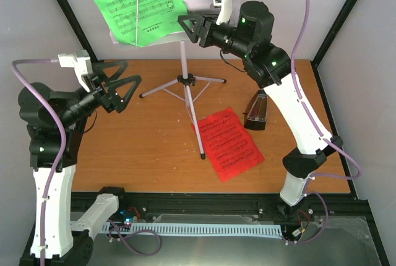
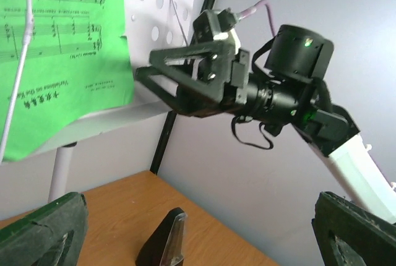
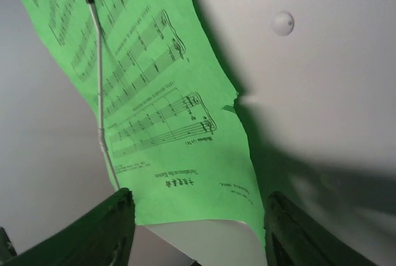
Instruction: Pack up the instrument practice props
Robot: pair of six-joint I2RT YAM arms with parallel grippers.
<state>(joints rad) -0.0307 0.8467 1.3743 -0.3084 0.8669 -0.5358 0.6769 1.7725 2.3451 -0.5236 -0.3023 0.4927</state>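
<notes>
Near the green sheet's lower edge on the stand, the right gripper has its jaws apart. The left gripper hangs wide open over the table, where the red sheet lies just beside the metronome.

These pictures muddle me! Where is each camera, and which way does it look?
Top: above, behind, looking down on the table; both arms show.
Left wrist: on that arm, faces the right gripper; own fingers in bottom corners.
Right wrist: on that arm, faces the green sheet; own fingers below.
All share the green sheet.
</notes>
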